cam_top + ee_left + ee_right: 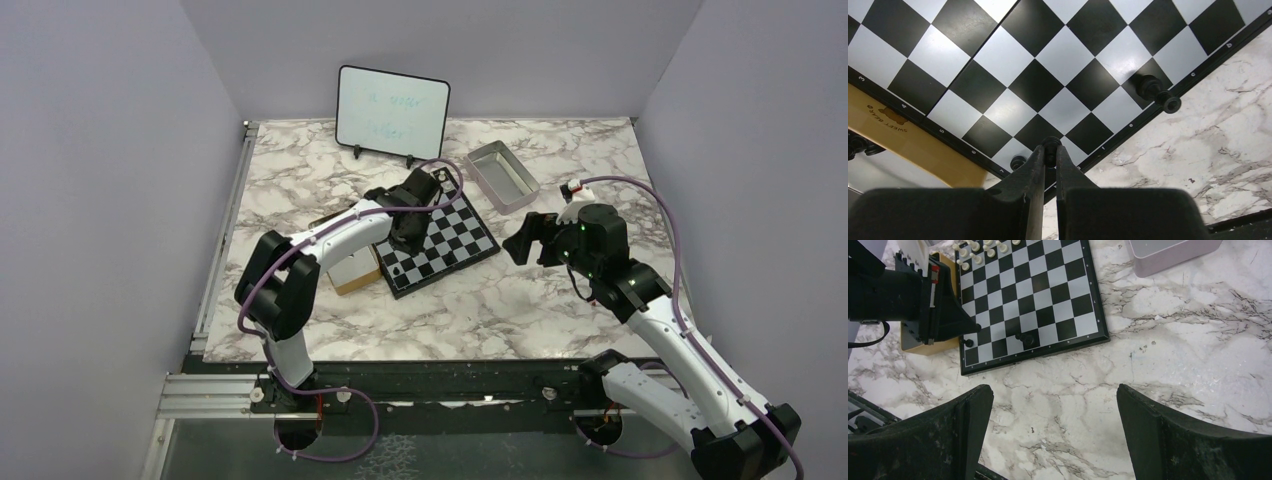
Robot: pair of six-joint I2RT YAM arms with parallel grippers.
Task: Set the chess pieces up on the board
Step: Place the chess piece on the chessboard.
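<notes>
Left wrist view gives the clearest look. The left tool [1049, 154] is pinched nearly shut on a small black piece [1050, 143], with only the piece's slim body between its fingers. It holds the piece upright over the second row of the board [1048, 65] in from the black rim, which I take to be black's pawn rank. Whether the base touches the square I cannot tell. A narrow grip from above suits figures this tiny, since the fingers must come down without knocking anything nearby.

A second black piece [1018, 162] stands just beside it, on the edge square toward the wooden box [913, 145]. A third black piece [1158, 93] stands upright on the edge row further along. More dark figures [858, 146] wait in the box, which sits against the board's side, presumably to keep the reach short.

The right tool [1052, 395] hangs wide open over the marble table [1173, 365], holding nothing and well apart from the board. It is probably kept back so the two arms don't crowd one small board. White pieces [980, 249] stand at the board's far end. Most of black's side is bare, so the job looks early.
</notes>
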